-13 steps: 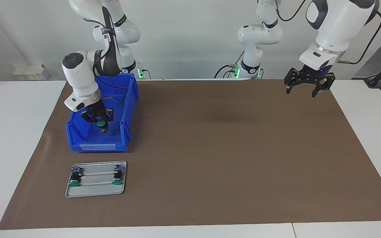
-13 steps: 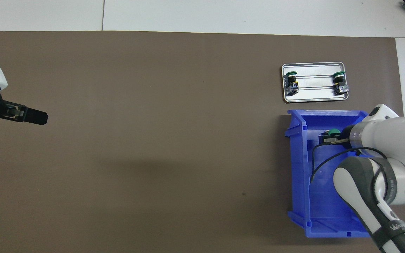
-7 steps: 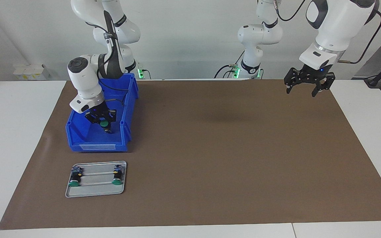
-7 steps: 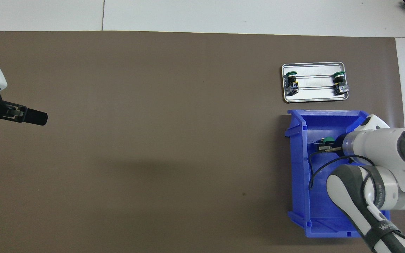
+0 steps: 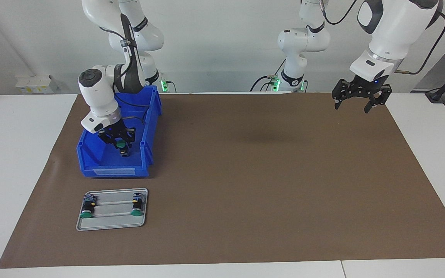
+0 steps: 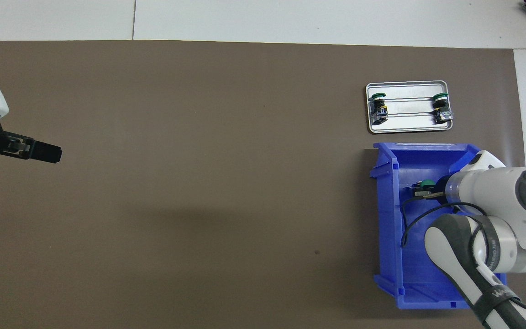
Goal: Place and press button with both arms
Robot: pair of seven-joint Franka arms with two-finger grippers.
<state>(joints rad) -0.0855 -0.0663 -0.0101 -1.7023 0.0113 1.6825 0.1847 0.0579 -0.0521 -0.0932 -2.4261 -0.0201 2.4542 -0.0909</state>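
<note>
White tabletop (image 5: pixel 14 154) under a big brown mat (image 5: pixel 265 185), plain white wall, right gripper (image 5: pixel 119 143) down in the blue bin (image 5: pixel 110 168) around the button (image 5: pixel 121 144), grip unclear, left gripper (image 5: pixel 355 103) wide open over the mat's corner, waiting, two more buttons on a metal tray (image 5: pixel 110 224)

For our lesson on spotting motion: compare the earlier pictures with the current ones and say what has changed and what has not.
The right gripper, with the button between its fingers, drew back inside the blue bin toward the robots. I cannot tell whether it has let go. The left gripper waits open as before, and the tray with its two buttons is unchanged.
</note>
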